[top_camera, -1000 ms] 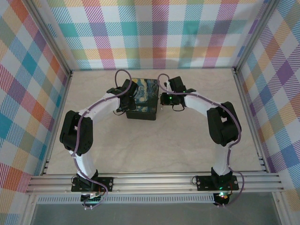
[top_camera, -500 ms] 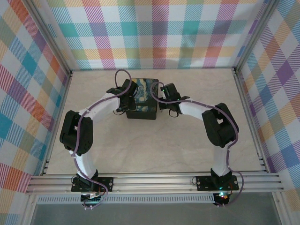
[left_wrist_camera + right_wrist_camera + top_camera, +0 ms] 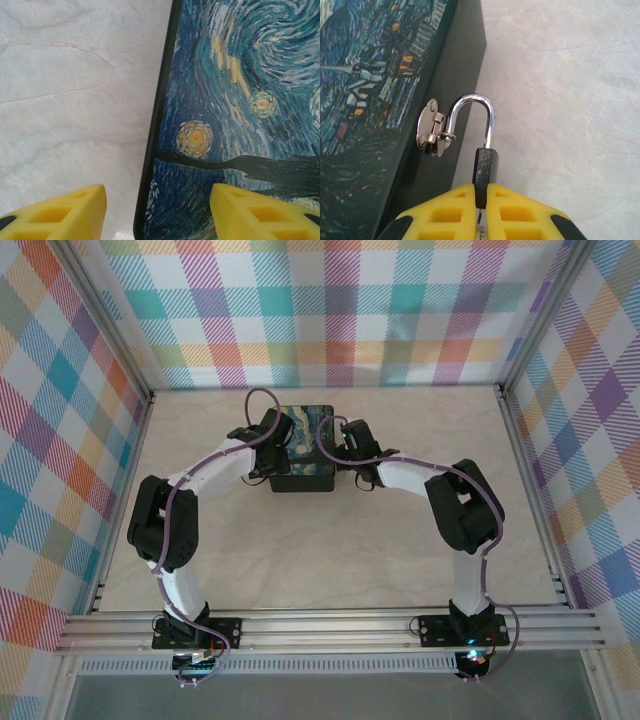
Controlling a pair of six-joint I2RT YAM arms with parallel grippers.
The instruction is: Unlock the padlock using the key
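Note:
The padlock (image 3: 485, 170) has a small black body and a silver shackle (image 3: 472, 102). The shackle's left leg passes through the hasp (image 3: 431, 129) on the black box's side and ends there, apart from the body. My right gripper (image 3: 482, 189) is shut on the padlock's body. A thin grey metal sliver (image 3: 480, 223) shows in the slit between the fingers below the body; I cannot tell if it is the key. My left gripper (image 3: 159, 215) is open, straddling the box's left edge, one finger (image 3: 65, 212) over the table and the other over the night-sky lid (image 3: 240, 100).
The box (image 3: 305, 445) sits at the back middle of the marble table (image 3: 320, 550), between the left gripper (image 3: 272, 442) and the right gripper (image 3: 342, 448). Plaid walls and metal rails enclose the table.
My right arm has moved left, bringing its gripper close against the box's right side. The left arm has stayed put and the box has turned slightly.

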